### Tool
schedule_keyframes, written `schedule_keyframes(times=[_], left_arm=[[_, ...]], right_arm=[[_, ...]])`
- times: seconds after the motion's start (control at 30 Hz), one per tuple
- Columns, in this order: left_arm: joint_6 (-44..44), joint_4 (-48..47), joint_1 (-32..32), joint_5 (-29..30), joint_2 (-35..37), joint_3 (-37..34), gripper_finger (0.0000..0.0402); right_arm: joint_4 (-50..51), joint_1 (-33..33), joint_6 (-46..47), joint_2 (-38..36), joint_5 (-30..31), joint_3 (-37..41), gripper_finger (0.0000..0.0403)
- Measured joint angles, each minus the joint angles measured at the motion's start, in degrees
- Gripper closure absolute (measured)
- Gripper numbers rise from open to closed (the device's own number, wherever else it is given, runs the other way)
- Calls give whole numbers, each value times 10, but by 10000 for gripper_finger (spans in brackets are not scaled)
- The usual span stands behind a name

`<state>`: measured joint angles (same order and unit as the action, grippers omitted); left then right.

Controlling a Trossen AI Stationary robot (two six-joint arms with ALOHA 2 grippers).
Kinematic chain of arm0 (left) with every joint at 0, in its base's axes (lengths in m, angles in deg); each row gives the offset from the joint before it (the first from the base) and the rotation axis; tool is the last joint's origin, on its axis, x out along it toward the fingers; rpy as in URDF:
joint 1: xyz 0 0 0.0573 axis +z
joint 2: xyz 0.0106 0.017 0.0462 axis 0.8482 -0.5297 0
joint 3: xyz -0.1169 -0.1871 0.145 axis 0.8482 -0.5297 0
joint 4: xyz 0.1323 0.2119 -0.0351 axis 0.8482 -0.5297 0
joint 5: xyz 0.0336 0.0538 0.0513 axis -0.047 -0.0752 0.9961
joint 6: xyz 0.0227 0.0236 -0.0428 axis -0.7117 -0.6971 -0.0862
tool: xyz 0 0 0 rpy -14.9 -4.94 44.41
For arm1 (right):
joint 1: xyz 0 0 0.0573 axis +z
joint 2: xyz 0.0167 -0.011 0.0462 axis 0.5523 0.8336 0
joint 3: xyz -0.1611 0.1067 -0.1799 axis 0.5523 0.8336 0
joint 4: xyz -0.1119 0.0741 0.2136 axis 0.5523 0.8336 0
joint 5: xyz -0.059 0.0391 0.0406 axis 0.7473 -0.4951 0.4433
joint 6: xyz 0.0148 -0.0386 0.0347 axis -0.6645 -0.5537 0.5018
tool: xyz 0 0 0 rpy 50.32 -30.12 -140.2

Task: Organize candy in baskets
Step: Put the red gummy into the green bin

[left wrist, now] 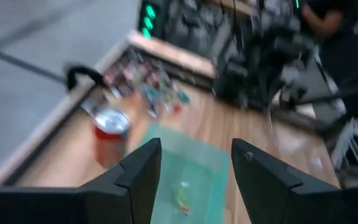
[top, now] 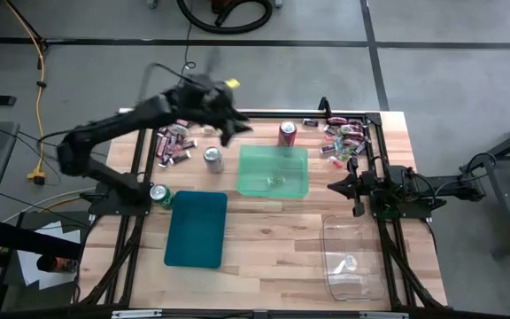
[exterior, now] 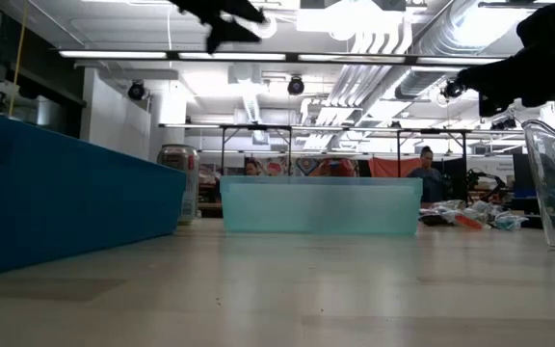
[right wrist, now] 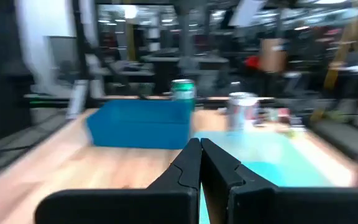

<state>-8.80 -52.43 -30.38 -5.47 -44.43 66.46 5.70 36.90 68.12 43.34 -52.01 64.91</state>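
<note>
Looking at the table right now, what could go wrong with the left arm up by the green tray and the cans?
1. The left claw hangs open over the far edge of the light green tray, with the red can and silver can close by; a sweep toward the candy pile might topple one.
2. Little candy shows in the green tray, so pieces dropped from height may bounce out.

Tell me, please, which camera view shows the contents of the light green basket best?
The high view: it looks straight down into the light green basket, showing a small candy. The left wrist view shows it blurred; the low view shows only its side wall; the right wrist view shows little.
</note>
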Motion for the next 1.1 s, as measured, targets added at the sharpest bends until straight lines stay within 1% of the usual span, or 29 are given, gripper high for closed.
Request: schedule_keyframes(times=[0.07, 0.13, 0.2, 0.27, 0.3, 0.37, 0.43, 0.47, 0.5, 0.57, 0.63, 0.7, 0.73, 0.8, 0.87, 0.93, 1.0, 1.03, 1.1], left_arm=[[1, 3, 18, 1, 45, -14, 218], [7, 19, 29, 2, 89, -37, 218], [28, 43, 36, 6, 128, -66, 218], [48, 73, 42, 16, 166, -100, 218], [60, 89, 44, 20, 182, -117, 218], [84, 120, 47, 39, 212, -149, 218], [106, 147, 47, 55, 234, -178, 218], [113, 158, 47, 61, 242, -189, 218], [120, 168, 47, 70, 249, -199, 218], [133, 185, 47, 78, 257, -211, 218], [136, 190, 47, 78, 260, -212, 218], [130, 202, 47, 79, 260, -212, 218], [127, 208, 47, 79, 260, -212, 218], [121, 218, 47, 79, 260, -212, 218], [121, 223, 47, 79, 260, -212, 218], [120, 225, 47, 79, 260, -212, 218], [117, 224, 47, 78, 260, -212, 218], [115, 223, 47, 77, 260, -212, 218], [106, 223, 47, 77, 260, -212, 218]], right_arm=[[-17, 0, -11, 0, 31, 0, 402], [-74, 0, -7, 0, 68, 0, 402], [-182, 0, 28, 0, 91, 0, 402], [-316, 0, 80, 0, 104, 0, 402], [-376, 0, 93, 0, 120, -1, 402], [-456, 0, 129, 0, 168, -8, 402], [-465, 0, 180, 5, 238, -25, 402], [-439, 0, 197, 14, 270, -36, 402], [-402, 0, 217, 26, 286, -50, 402], [-319, -1, 256, 72, 306, -87, 402], [-238, -11, 305, 127, 344, -133, 402], [-125, -29, 356, 181, 372, -183, 402], [-53, -41, 379, 206, 374, -211, 402], [108, -71, 437, 250, 358, -274, 399], [272, -108, 490, 294, 319, -329, 387], [401, -146, 508, 341, 273, -374, 364], [488, -184, 514, 386, 231, -399, 332], [512, -203, 512, 407, 209, -407, 314], [527, -243, 498, 448, 159, -412, 277]])
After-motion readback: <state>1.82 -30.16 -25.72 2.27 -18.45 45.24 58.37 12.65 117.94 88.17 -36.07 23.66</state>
